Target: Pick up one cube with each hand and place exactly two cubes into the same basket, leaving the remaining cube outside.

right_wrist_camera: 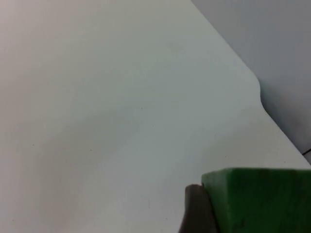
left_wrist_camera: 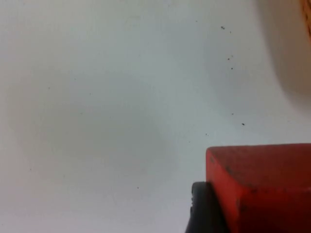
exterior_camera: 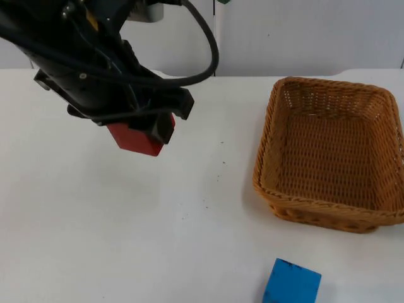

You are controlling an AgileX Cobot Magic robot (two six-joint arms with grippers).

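Note:
My left gripper (exterior_camera: 144, 131) hangs above the left half of the table, shut on a red cube (exterior_camera: 134, 140). The left wrist view has that red cube (left_wrist_camera: 262, 189) close up beside one black fingertip (left_wrist_camera: 201, 208), with bare table under it. My right gripper (right_wrist_camera: 252, 213) is shut on a green cube (right_wrist_camera: 257, 199), held over the table near its far edge by the grey wall. A blue cube (exterior_camera: 291, 283) lies on the table at the front, below the basket. The brown wicker basket (exterior_camera: 268, 158) stands at the right with nothing inside.
The table's far edge and a rounded corner (right_wrist_camera: 255, 82) meet the grey partition wall (right_wrist_camera: 272, 39). A few small dark specks (exterior_camera: 205, 205) dot the white table top between the red cube and the basket.

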